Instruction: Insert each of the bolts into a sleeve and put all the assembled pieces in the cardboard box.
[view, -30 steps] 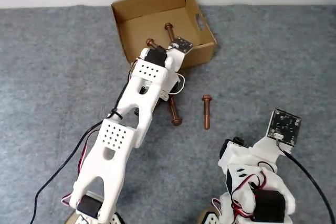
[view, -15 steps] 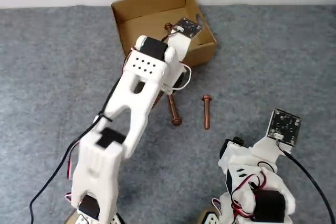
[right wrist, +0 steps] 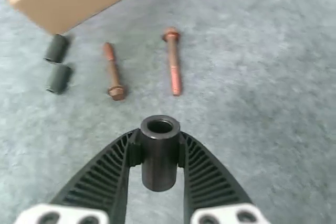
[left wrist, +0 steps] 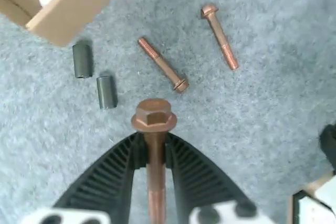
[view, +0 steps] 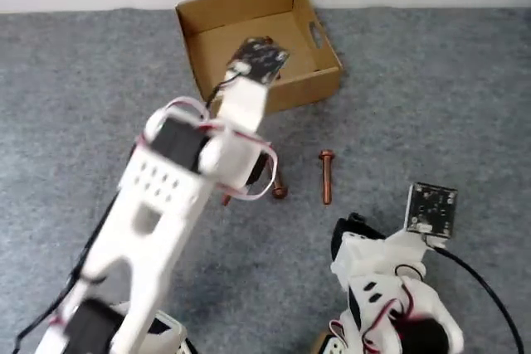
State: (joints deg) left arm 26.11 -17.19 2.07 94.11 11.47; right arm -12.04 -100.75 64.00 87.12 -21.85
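The left gripper [left wrist: 154, 141] squeezes one bolt [left wrist: 153, 120]. The right gripper [right wrist: 159, 144] squeezes one sleeve [right wrist: 159, 156]. They are not joined yet. Two loose bolts [right wrist: 172, 64] and two loose sleeves [right wrist: 58, 77] wait near the cardboard box [view: 315, 74] at 12 o'clock.

cardboard box [view: 307, 84] at back | bolts [view: 326, 177] before it | sleeves [left wrist: 82, 60] beside bolts, near box

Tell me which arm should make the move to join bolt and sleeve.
Left, probably. The left gripper is shut on a bolt, and that arm is stretched well out. The right gripper is shut on a sleeve, bore open, with its arm folded back, suited to holding steady.
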